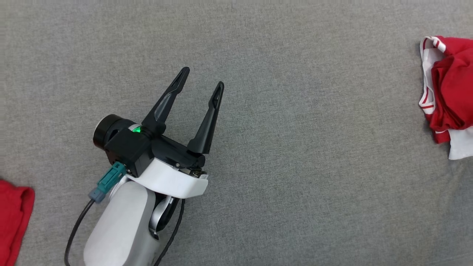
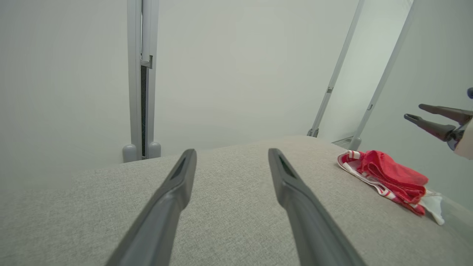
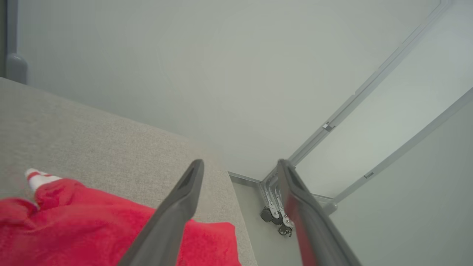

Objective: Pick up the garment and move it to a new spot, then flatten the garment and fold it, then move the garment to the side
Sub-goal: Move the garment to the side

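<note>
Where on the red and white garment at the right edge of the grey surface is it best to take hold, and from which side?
Probably the raised red fold on top of the garment, from above with the open right gripper. The cloth lies bunched in layers there, giving a ridge to pinch; its white striped hem lies flatter on the grey surface.

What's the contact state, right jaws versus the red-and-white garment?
Apart. Left wrist view: the right gripper hangs open above the garment, clear gap between them.
</note>
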Motion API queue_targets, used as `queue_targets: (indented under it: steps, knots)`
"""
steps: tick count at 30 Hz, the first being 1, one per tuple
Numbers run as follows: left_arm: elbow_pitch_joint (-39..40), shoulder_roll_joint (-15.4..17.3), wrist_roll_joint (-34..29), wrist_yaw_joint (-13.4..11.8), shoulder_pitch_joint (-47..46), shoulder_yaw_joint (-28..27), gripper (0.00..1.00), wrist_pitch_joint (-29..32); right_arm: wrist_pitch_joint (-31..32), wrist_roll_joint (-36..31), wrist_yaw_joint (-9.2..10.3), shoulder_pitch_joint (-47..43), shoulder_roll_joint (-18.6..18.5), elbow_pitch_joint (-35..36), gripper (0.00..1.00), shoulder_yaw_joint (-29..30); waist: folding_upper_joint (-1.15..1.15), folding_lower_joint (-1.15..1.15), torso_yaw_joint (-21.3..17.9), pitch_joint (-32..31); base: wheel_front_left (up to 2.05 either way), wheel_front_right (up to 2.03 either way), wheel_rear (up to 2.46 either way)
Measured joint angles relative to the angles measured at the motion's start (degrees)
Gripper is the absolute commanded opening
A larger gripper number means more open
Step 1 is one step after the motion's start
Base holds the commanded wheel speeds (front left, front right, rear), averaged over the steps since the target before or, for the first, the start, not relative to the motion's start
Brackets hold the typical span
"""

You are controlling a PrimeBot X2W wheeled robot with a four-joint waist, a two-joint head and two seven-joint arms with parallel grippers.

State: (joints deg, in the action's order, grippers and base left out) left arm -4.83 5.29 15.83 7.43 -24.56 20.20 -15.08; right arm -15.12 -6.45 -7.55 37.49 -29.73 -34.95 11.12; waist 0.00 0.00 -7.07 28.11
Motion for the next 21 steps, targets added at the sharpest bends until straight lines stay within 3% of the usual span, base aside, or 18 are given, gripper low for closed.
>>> queue_targets:
  steps: [11,21]
  knots:
    - [-1.5,-1.9,1.3,0.0,5.2,-3.8,1.0,0.0,0.0,6.2,0.0,-7.9,7.3,13.9,1.0,-6.3,0.0,0.0,2.8,-9.5,0.0,0.0,0.0]
    - [-2.4,-2.4,0.5,-0.1,11.6,-7.2,1.0,0.0,0.0,12.5,0.0,-19.9,17.1,22.2,1.0,-7.8,0.0,0.0,9.1,-16.9,0.0,0.0,0.0]
